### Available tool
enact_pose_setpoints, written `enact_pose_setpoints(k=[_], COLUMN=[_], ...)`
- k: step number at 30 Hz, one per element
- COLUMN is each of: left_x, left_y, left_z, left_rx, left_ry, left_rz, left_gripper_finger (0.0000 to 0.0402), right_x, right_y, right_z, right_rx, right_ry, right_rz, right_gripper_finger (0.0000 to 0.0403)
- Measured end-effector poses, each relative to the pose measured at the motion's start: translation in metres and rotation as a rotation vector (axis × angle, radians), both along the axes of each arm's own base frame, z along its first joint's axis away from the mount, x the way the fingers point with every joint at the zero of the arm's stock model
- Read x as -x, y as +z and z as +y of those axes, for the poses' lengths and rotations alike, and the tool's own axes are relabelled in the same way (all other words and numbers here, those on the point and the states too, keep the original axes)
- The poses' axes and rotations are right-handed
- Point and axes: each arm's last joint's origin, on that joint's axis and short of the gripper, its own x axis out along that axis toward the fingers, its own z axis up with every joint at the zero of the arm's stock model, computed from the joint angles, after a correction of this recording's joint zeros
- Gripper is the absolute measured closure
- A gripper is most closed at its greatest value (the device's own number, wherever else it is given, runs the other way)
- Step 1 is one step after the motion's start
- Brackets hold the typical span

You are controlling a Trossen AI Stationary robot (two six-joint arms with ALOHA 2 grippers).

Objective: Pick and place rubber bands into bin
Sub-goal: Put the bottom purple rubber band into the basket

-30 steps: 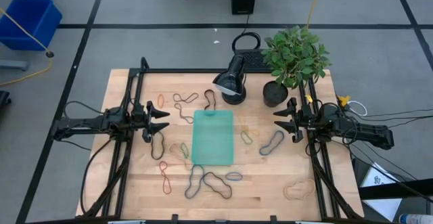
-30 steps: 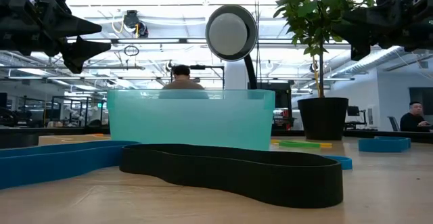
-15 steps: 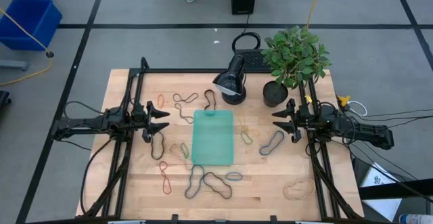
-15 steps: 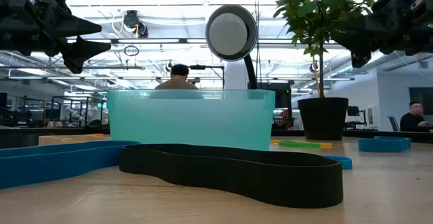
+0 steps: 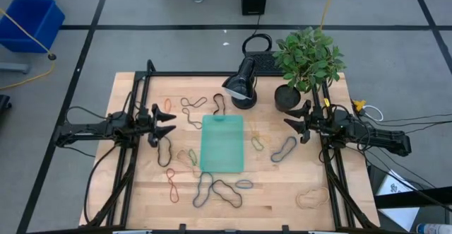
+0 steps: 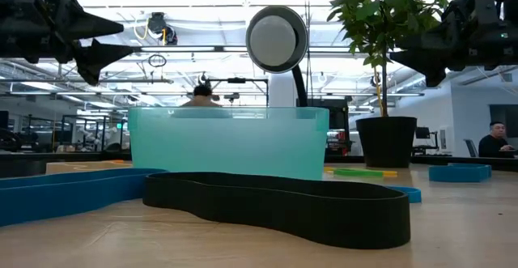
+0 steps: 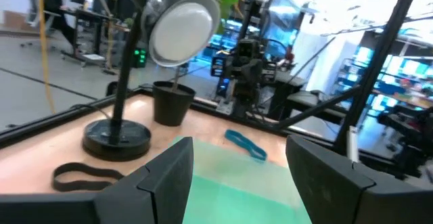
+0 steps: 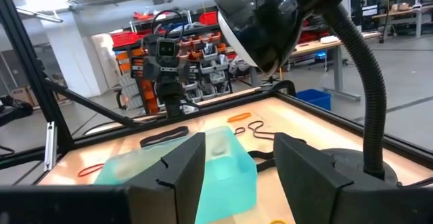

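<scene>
Lying flat around the bin (image 5: pixel 222 143) at table (image 5: pixel 296 213) centre, rubber bands (image 5: pixel 284 148) are judged light, floppy; pinching one strand is advised. Left hand (image 5: pixel 169 123) and right hand (image 5: pixel 289 125) are released, empty.

The counter (image 5: pixel 282 184) is showing pale, matt wood with visible grain. The bin (image 5: pixel 222 143) is looking like smooth translucent teal plastic, faintly glossy. The rubber bands (image 5: pixel 215 189) are lying as dull, matt elastic loops. The desk lamp (image 8: pixel 270 21) is gleaming in glossy black, while the plant pot (image 5: pixel 287 97) is appearing matt black.
</scene>
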Motion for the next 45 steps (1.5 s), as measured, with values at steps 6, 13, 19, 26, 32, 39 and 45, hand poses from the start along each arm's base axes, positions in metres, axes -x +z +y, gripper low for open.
enact_pose_setpoints(k=[6,13,19,26,32,39,45], left_x=[0.0,0.0,0.0,0.001,-0.001,-0.017,-0.038], left_y=[0.0,0.0,0.0,0.007,0.029,0.059,0.082], left_z=[0.0,0.0,0.0,0.0,0.0,0.002,0.008], left_rx=[0.003,0.096,0.106,0.094,0.029,-0.026,-0.113], left_ry=[0.005,-0.004,0.002,0.003,0.011,0.035,0.04], left_rz=[0.003,-0.012,-0.014,-0.033,0.035,0.387,0.69], left_gripper_finger=[0.016,0.016,0.016,0.016,0.016,0.016,0.016], right_x=[0.0,0.0,0.0,0.0,0.0,0.0,0.0], right_y=[0.0,0.0,0.0,0.0,0.0,-0.001,-0.001], right_z=[0.0,0.0,0.0,0.0,0.0,-0.003,-0.004], right_rx=[0.002,0.005,0.006,0.006,0.006,-0.005,-0.008], right_ry=[-0.001,-0.001,-0.001,-0.001,-0.002,-0.099,-0.125], right_rz=[0.0,0.001,0.001,0.001,0.002,0.01,0.011], right_gripper_finger=[0.0234,0.0234,0.0234,0.0234,0.0234,0.0234,0.0234])
